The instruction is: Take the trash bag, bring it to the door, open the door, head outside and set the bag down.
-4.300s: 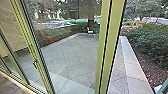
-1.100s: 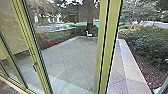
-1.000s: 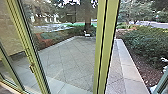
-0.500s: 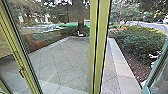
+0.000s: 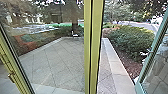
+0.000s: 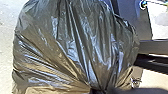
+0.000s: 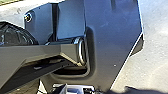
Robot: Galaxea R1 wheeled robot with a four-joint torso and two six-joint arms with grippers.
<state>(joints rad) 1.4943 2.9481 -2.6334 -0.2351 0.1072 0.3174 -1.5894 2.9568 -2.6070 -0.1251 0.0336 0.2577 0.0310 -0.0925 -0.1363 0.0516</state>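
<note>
Floor: pale and sunlit [image 6: 7,50], lying around the trash bag.
Patio: grey diagonal pavers [image 5: 60,65] are stretching away behind the glass; pale curb [image 5: 113,67] is edging them on the right.
Frames: yellow-green post [image 5: 93,50] is standing mid-view; left frame [image 5: 12,65] is carrying a small handle [image 5: 11,78]; greenish frame [image 5: 151,57] with glass is slanting at the right.
Planting: hedge [image 5: 130,40] and brown mulch [image 5: 130,63] are filling the strip right of the curb; tree trunk [image 5: 75,27] is rising at the far side, small white item [image 5: 74,34] sitting near its base.
Road: running far right, beyond the hedge.
Left claw [image 6: 99,90]: grasping the gathered neck of the trash bag, dark shiny plastic bulging out from there.
Right claw: can't tell if it's released or clenched.
Trash bag [image 6: 72,47]: hanging at the left claw; can't tell if its bottom is touching the floor.
</note>
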